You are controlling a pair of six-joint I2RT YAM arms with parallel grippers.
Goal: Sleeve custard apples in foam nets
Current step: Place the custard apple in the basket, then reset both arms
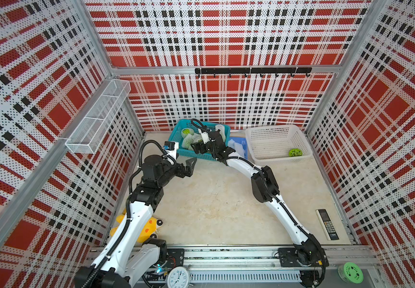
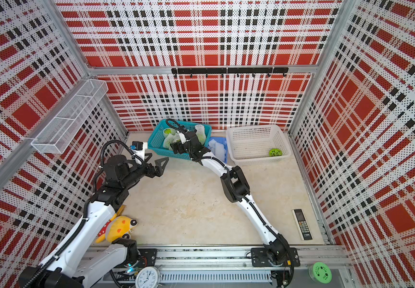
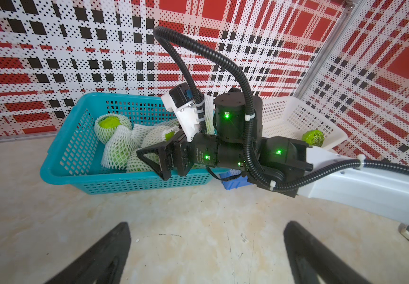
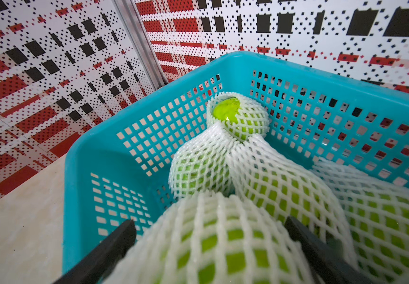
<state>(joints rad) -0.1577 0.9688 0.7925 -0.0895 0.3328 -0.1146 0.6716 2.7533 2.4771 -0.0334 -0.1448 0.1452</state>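
Teal basket (image 4: 296, 66) walls hem right fingers (image 4: 115, 243), spread astride netted custard apple (image 4: 211, 246); left fingers (image 3: 105, 253) splayed above table (image 3: 198, 221).

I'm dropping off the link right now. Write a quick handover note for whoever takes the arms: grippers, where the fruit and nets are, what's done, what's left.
Left gripper: open, empty, above bare table in front of the teal basket.
Right gripper: inside the teal basket, jaws wide either side of a sleeved custard apple; contact with its net is unclear.
Done: several other sleeved custard apples lie in the teal basket.
Left: one bare custard apple in the white basket. Spare foam nets sit in the blue bin between the baskets.
Likely next: lift the right arm clear, then net that fruit.
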